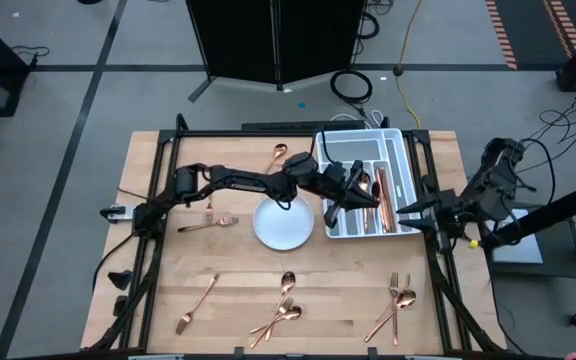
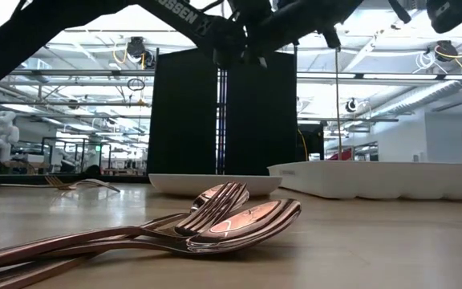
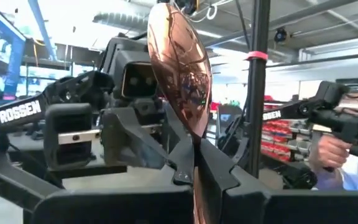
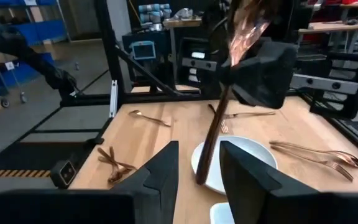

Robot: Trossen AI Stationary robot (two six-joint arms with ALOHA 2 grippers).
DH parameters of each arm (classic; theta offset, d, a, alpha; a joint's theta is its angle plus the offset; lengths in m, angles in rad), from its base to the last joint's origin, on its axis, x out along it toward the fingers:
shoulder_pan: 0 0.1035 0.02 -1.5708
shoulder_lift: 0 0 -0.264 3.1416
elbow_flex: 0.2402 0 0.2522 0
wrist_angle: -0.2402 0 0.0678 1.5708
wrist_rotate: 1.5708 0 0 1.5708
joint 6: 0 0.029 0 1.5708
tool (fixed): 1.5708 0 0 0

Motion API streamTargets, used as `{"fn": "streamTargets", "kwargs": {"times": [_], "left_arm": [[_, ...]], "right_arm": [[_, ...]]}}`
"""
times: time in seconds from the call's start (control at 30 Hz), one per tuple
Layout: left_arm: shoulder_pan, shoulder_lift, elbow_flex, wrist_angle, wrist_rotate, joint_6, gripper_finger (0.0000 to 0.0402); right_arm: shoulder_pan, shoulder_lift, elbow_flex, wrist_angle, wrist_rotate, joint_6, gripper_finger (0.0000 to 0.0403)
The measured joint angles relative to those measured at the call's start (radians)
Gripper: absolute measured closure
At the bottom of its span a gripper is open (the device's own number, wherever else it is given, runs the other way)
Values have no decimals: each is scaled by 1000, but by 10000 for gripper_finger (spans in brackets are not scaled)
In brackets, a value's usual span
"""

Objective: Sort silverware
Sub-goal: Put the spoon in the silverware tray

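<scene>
My left gripper (image 1: 356,192) reaches over the left part of the white divided tray (image 1: 400,140) and is shut on a copper spoon (image 3: 182,68). The right wrist view shows that same spoon (image 4: 213,134) slanting down from the left gripper. Several copper pieces (image 1: 380,208) lie in the tray's compartments. My right gripper (image 4: 197,171) is open at the table's right edge (image 1: 405,210), pointing toward the tray and touching nothing. Loose forks and spoons lie flat on the wood: (image 1: 283,312), (image 1: 396,303), (image 1: 198,303), (image 1: 208,222), (image 1: 278,155). My left gripper pinches the spoon between its two fingers at the neck just under the bowl (image 3: 195,142), coming from the table's left. The bowl (image 3: 182,68) stands out past the fingertips. The handle (image 4: 209,149) hangs slanting below the fingers, lifted clear.
A round white plate (image 1: 284,224) sits on the table left of the tray, under the left arm's forearm. In the low view a crossed pile of a fork and two spoons (image 2: 223,218) lies close to the near edge. A person's hand (image 3: 328,149) shows beyond the table.
</scene>
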Motion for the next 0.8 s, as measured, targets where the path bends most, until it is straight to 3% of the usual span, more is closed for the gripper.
{"fn": "streamTargets", "kwargs": {"times": [0.27,0.47,0.8], "left_arm": [[-41,0,20,-11,-113,46,400],[-70,0,19,-56,-201,101,401],[-91,1,19,-101,-316,111,401]], "right_arm": [[-46,3,-70,92,-8,-35,296],[-85,3,-107,218,-132,-85,296],[-159,30,-109,222,-120,-40,296]]}}
